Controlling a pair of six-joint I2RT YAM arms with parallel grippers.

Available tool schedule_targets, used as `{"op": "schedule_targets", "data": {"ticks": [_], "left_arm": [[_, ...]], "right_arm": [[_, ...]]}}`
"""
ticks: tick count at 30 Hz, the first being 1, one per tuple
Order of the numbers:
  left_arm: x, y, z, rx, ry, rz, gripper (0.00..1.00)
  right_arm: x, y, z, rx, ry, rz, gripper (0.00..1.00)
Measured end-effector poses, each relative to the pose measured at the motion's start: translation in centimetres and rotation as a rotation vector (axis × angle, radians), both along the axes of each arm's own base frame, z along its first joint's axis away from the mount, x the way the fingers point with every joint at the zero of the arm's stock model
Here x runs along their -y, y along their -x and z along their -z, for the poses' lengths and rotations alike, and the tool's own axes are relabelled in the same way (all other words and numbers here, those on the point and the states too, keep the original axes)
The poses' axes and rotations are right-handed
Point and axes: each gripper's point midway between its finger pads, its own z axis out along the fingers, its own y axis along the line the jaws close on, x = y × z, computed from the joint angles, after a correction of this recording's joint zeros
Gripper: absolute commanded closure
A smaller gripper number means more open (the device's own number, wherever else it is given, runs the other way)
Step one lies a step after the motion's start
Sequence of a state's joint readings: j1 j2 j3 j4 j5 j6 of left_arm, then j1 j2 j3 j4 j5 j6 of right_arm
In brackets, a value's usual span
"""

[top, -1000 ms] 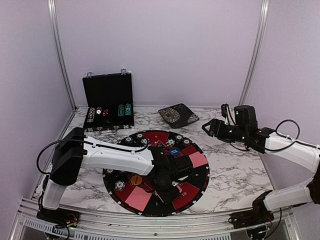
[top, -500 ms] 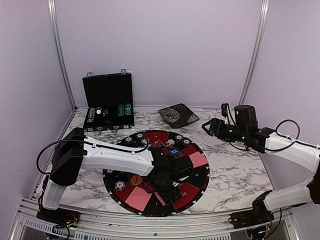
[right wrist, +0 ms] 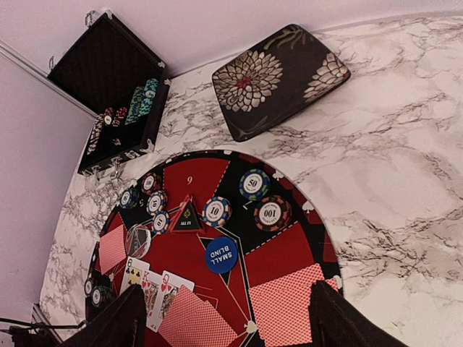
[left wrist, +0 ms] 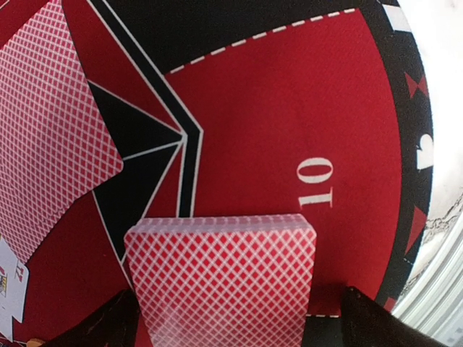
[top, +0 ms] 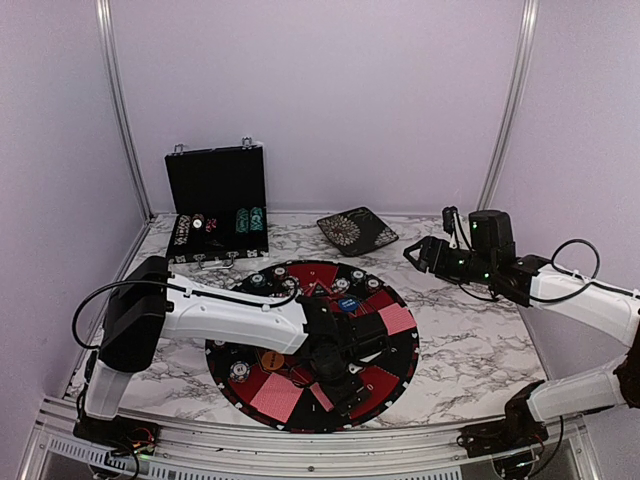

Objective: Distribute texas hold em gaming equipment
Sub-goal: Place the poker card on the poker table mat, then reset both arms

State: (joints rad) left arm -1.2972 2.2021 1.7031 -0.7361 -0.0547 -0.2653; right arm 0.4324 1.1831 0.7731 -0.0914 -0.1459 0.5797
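Your left fingers point(left wrist: 372, 322) wide apart, red-backed card point(left wrist: 221, 282) lying face down between them on the mat point(left wrist: 289, 108), near the printed 10, not clamped, your right fingers point(right wrist: 346, 318) apart too, nothing held, chips point(right wrist: 273, 212) well ahead.

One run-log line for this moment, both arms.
left gripper: open, straddling red-backed cards on mat sector 10 | right gripper: open, empty, raised right of mat
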Motion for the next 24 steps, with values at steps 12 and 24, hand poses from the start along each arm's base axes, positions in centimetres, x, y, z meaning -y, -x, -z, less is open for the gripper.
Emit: {"op": "schedule_targets", "data": {"ticks": [12,24], "left_arm": [[-0.9,-2.7,-7.5,0.07,0.155,-0.061,0.01],[-10.7,-16.0,-17.6,0.255,0.371,-0.446,0.01]], "right_arm": [[1.2,-0.7,-0.7,0.022,0.074,0.052,0.02],[4.0,-2.0,-2.2,0.089,0.192,0.179,0.02]]}}
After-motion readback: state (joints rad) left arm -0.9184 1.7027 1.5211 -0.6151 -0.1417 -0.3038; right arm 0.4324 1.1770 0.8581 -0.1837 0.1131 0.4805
